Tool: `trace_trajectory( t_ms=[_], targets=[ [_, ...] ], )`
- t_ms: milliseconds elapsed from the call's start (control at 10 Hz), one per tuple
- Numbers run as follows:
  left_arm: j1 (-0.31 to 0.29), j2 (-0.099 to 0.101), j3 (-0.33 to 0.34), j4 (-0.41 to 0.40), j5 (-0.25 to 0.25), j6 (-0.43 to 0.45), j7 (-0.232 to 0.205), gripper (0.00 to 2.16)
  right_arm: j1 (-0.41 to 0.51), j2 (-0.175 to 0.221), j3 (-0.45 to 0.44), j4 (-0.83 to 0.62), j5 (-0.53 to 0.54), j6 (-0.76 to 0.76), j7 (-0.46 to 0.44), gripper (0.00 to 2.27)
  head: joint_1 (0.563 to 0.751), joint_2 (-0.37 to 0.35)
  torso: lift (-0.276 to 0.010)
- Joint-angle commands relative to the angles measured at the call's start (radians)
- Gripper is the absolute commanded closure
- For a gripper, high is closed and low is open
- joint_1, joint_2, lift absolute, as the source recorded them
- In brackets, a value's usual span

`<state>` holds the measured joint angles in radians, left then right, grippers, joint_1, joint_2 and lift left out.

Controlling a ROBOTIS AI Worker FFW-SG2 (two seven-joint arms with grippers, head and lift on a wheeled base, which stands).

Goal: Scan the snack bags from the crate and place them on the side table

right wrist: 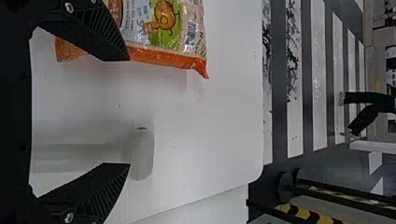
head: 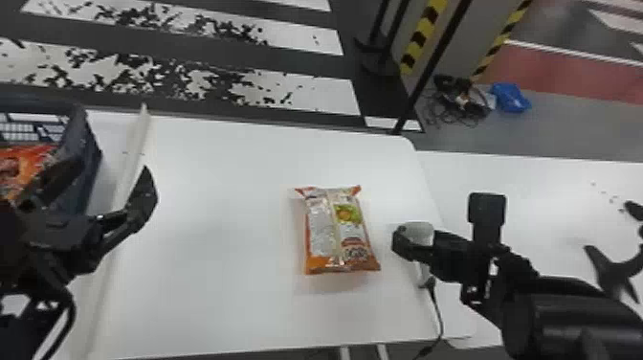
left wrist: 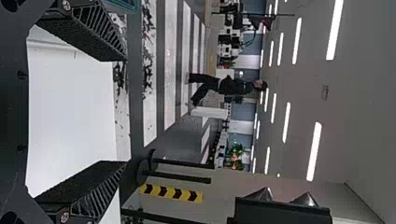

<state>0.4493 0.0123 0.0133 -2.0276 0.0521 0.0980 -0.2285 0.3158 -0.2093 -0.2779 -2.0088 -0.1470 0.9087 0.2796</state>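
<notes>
The bag [head: 335,230] is laid back seam up on the white table [head: 215,191], between the crate [head: 88,163] and what is judged to be the scanner [head: 420,233]. More orange packaging [head: 24,165] is contained in the crate. The right gripper [right wrist: 130,112] is spread wide beside the scanner, and the left gripper [left wrist: 126,112], near the crate, is likewise spread, with nothing held.

The bag is judged light and soft, padded with air, its brittle contents easily crushed; the slick film could slip if pinched too lightly. It is best gripped gently across the middle, off the crimped ends. Glossy, creased film is drawn into flared orange corners. The scanner is smooth, pale and rounded; the crate is made of dark latticed plastic; the fingers are ribbed, matt and tapered.
</notes>
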Motion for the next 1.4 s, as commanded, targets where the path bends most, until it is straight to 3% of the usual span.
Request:
trace_trajectory(
  t_ms=[0, 400, 900, 1000, 1100, 1300],
  targets=[
    [-0.001, 0.000, -0.007, 0.000, 0.000, 0.003, 0.006, 0.08, 0.005, 0.004, 0.031, -0.019, -0.003, 0.032, 0.018, 0.09, 0.695, -0.224, -0.050],
    [-0.001, 0.003, -0.010, 0.000, -0.002, 0.006, 0.006, 0.08, -0.027, 0.001, 0.135, 0.025, 0.040, 0.032, 0.027, 0.09, 0.695, -0.163, -0.050],
    [0.002, 0.006, -0.010, 0.001, 0.000, 0.003, 0.001, 0.08, -0.113, -0.005, 0.172, 0.196, 0.075, 0.032, 0.144, 0.11, 0.695, -0.120, -0.050],
    [0.003, 0.006, -0.010, 0.001, 0.000, 0.003, 0.000, 0.08, -0.138, -0.007, 0.172, 0.240, 0.073, 0.032, 0.188, 0.28, 0.695, -0.120, -0.050],
    [0.003, 0.006, -0.010, 0.001, 0.000, 0.003, 0.000, 0.08, -0.149, -0.010, 0.172, 0.263, 0.075, 0.032, 0.225, 0.74, 0.695, -0.115, -0.050],
    [0.003, 0.006, -0.009, 0.004, 0.000, 0.003, -0.002, 0.08, -0.162, -0.015, 0.172, 0.294, 0.081, 0.045, 0.259, 2.26, 0.695, -0.106, -0.050]
  ],
)
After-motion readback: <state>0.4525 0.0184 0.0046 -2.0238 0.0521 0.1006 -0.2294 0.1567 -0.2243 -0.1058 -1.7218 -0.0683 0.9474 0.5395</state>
